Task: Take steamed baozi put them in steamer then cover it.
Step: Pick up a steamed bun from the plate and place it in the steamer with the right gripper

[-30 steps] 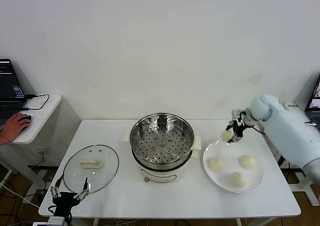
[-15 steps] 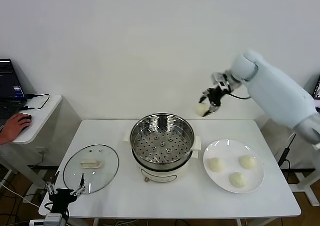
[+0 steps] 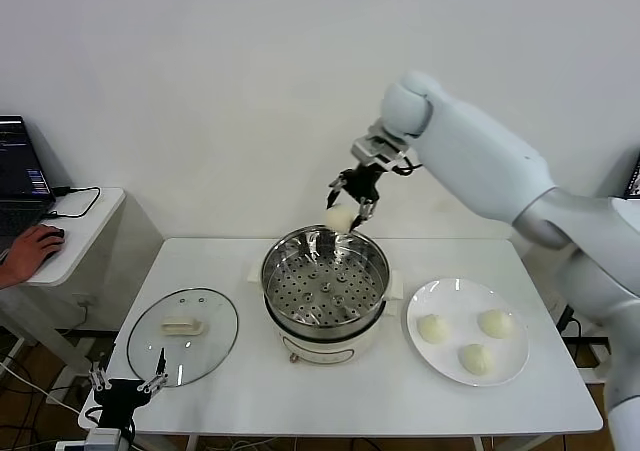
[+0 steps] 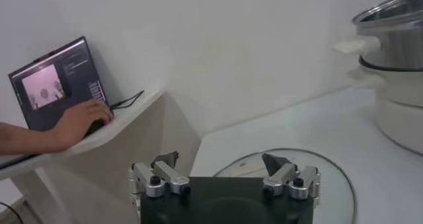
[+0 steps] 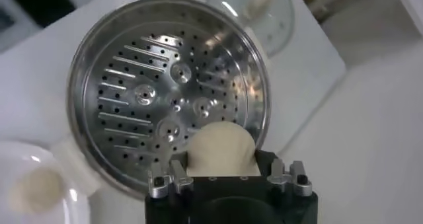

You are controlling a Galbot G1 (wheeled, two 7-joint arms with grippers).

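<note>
Early yet: right gripper (image 3: 352, 208) pinching first baozi (image 3: 341, 217) above steamer (image 3: 324, 284) rim, tray bare. Three buns (image 3: 465, 337) on plate (image 3: 512, 369); lid (image 3: 182, 334) on bench. Left gripper (image 4: 224, 179) spread, idle by lid.

Four baozi are in sight: three (image 3: 432, 328) (image 3: 495, 322) (image 3: 475, 358) on one white plate (image 3: 445, 296) near the table's (image 3: 540, 391) right edge, one (image 3: 341, 218) above one steamer (image 3: 324, 283). One glass lid (image 3: 182, 335) lies near the table's left edge. Two laptops show.
</note>
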